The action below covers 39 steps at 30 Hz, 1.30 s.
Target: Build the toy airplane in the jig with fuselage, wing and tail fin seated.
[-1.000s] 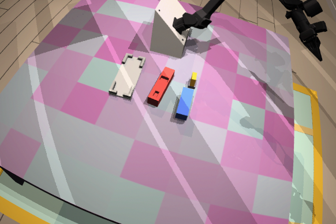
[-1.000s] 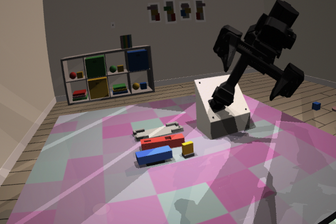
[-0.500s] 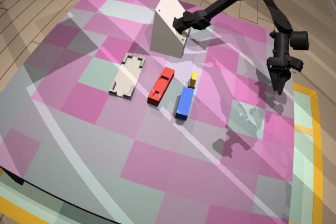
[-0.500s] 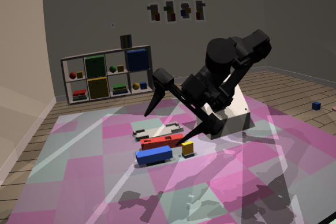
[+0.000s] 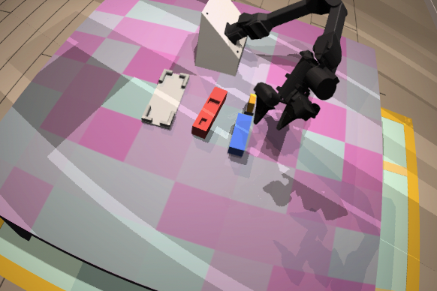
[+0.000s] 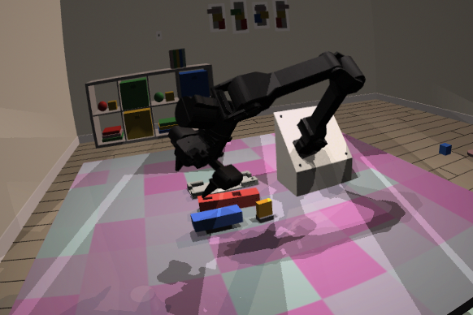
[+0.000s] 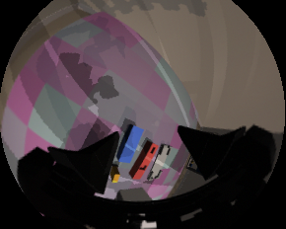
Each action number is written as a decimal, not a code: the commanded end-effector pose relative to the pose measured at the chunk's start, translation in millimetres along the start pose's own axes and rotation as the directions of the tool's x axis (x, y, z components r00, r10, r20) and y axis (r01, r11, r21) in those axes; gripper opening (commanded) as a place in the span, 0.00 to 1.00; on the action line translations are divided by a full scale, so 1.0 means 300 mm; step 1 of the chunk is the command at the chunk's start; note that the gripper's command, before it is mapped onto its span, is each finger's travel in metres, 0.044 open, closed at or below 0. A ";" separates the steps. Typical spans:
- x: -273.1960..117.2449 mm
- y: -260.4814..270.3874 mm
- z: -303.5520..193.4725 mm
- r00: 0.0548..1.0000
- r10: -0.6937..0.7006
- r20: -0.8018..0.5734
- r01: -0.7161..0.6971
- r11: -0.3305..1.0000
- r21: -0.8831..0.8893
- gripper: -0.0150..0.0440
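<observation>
Above the pink-and-grey checked tabletop (image 5: 195, 200) (image 6: 268, 286) (image 7: 54, 106), the black two-fingered gripper (image 5: 267, 124) (image 6: 191, 182) (image 7: 148, 132) hangs spread wide, nothing between its fingers; beyond the blue block-shaped wing (image 5: 241, 130) (image 6: 216, 217) (image 7: 131, 144) and small yellow fin (image 5: 252, 102) (image 6: 264, 208) (image 7: 115, 175) lies the red socketed fuselage (image 5: 210, 110) (image 6: 236, 199) (image 7: 144, 162) (outside the pale cornered cradle (image 5: 165, 99) (image 6: 197, 188) (image 7: 160, 162))

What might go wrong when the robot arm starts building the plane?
The open end effector might bump the blue block as it comes down, since they look close together from above.

The little yellow piece stands upright near the blue block's end, so a nudge could tip it over.

The red block lies beside the white tray, so it could catch on the raised corners going in.
</observation>
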<state>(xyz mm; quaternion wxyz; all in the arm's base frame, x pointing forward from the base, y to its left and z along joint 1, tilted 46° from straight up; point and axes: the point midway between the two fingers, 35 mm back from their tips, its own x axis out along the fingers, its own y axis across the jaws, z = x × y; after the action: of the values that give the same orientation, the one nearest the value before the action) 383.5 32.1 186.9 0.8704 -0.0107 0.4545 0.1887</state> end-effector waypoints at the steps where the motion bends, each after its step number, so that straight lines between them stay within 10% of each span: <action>1: 0.091 -0.104 -0.198 0.983 0.101 -0.156 -0.076 0.984 0.161 1.00; 12: 0.142 -0.186 -0.671 0.840 0.506 -0.195 -0.242 0.671 0.701 1.00; 39: 0.331 -0.067 -0.719 0.837 0.515 -0.188 -0.247 0.660 0.710 1.00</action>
<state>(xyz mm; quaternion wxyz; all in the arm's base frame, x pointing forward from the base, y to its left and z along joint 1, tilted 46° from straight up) 272.9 -1.3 -16.0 0.6573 0.3541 0.6371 0.1914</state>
